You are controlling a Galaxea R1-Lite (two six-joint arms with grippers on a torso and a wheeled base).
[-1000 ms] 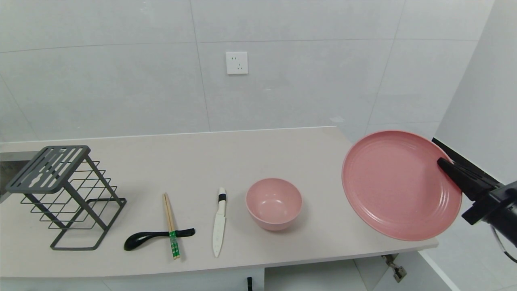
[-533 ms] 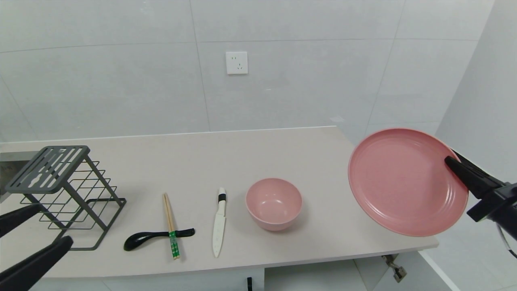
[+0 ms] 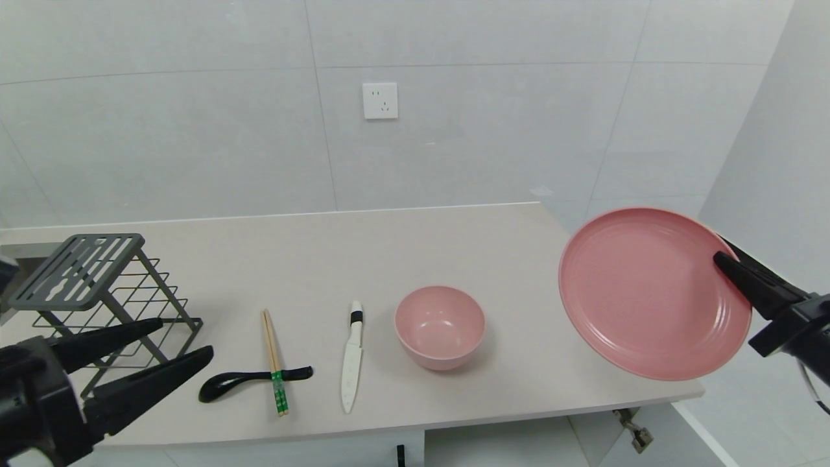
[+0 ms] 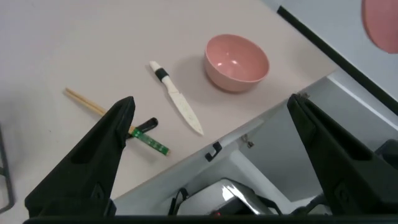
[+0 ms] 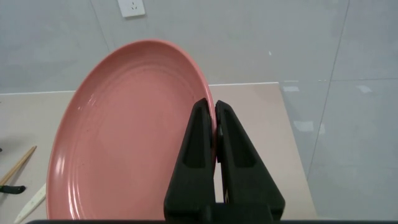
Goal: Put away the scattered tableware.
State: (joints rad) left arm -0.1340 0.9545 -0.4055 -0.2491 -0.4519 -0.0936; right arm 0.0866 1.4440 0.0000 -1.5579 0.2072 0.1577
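Here pink ribbed plate (image 3: 648,292) tilted, rim pinched by right hand (image 3: 718,257); left hand (image 3: 183,336) wide.

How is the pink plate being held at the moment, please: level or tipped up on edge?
Tipped up. The right gripper pinches the pink plate by its rim, its face turned toward the head camera.

Left pincer (image 3: 187,337): two long matte black fingers, wedge-shaped, tapering to points, on blocky black wrist housing. Right pincer (image 3: 718,257): same black pointed fingers, boxy black mount; thin dark cable (image 3: 804,389) looping behind it.
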